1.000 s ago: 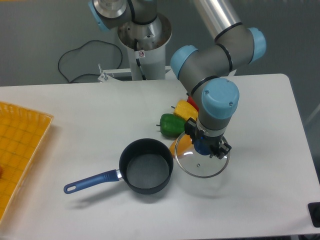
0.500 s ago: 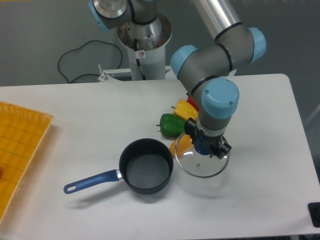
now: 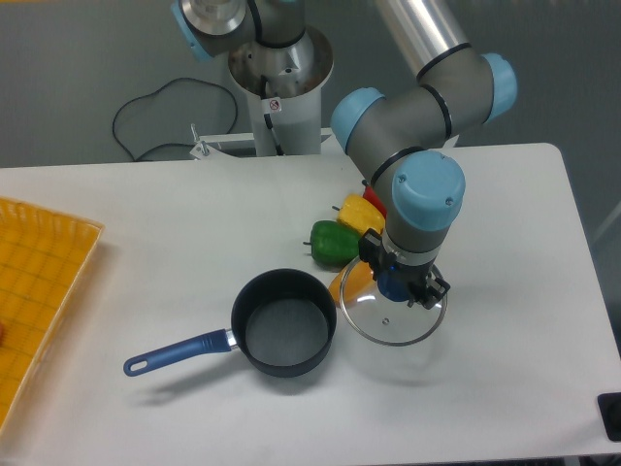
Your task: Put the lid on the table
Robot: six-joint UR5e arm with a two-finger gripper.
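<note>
The gripper (image 3: pixel 401 284) points straight down, a little right of the middle of the frame. Its two fingers are squeezed on the blue knob in the middle of the lid (image 3: pixel 392 313). So the lid sits right under the gripper, not off to any side.

The lid is round and see-through, with a thin shiny rim. It looks almost flat, with the near edge tipped a bit toward the bottom of the frame. It hangs well above the table (image 3: pixel 505 369).

What matters most is what lies under the lid. To the left, the dark saucepan (image 3: pixel 283 322) with the blue handle sits just beside the lid's rim. Up and to the left are a green pepper (image 3: pixel 333 243) and a yellow pepper (image 3: pixel 356 213), and something orange shows through the glass at the lid's left edge. Bare white table lies under the right and lower parts of the lid.

I think the next move is to carry the lid a little to the right. Straight down from here, the lid might end up leaning on the orange thing.
</note>
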